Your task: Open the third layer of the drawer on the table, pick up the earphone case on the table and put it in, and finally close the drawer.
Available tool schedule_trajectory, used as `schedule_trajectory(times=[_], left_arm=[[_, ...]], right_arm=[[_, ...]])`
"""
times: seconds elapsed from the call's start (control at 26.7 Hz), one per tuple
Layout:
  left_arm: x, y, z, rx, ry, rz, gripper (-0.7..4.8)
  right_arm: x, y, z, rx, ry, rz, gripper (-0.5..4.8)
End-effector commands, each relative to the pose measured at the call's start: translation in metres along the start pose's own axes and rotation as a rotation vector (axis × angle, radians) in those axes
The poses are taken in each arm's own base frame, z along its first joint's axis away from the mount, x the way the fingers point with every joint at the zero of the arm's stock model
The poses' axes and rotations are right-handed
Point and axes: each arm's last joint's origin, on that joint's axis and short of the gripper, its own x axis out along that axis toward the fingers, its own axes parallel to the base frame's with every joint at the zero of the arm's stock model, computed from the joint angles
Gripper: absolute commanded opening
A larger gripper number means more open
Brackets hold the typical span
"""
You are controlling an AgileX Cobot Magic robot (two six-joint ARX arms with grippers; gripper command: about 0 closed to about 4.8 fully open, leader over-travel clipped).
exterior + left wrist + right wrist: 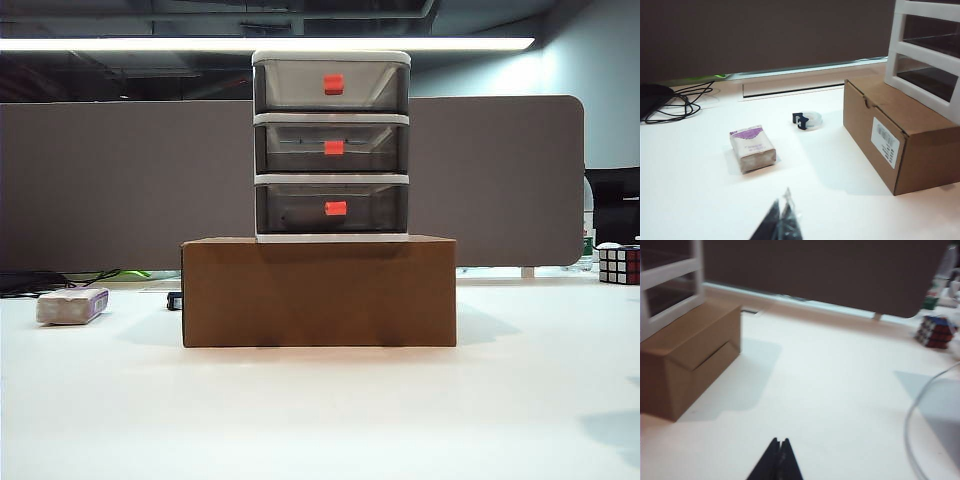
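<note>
The drawer (331, 146) stands on a brown cardboard box (319, 291) mid-surface toward the far edge, all three tiers shut. The third layer (331, 208), lowest tier, is flush with the frame, red-orange handle facing me. I can't find the earphone case in any view. The surface (320, 410) is white and matte. My left tool (781, 220) hangs above the surface near its left side, fingers pressed together, holding nothing. My right tool (779, 460) hangs above the right side, fingers also pressed together and empty. Left of the box lie a whitish block with a purple edge (72, 305) and a tape roll (807, 120). A puzzle cube (619, 265) sits at the far right edge.
</note>
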Motion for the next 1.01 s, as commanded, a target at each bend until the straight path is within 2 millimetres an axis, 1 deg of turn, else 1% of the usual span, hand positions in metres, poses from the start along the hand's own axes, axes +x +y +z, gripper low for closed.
schedule_trajectory(times=[0.04,1.01], left_arm=[[-0.0007,0.0023,0.0027,-0.015,-0.014,0.021,-0.05],[-0.0008,0.0028,0.0035,-0.014,-0.020,0.036,-0.05]], right_arm=[[0.0002,-0.0035,0.0007,0.006,-0.025,-0.029,-0.05],[0.0001,-0.0040,-0.0008,0.010,-0.009,-0.033,-0.05]])
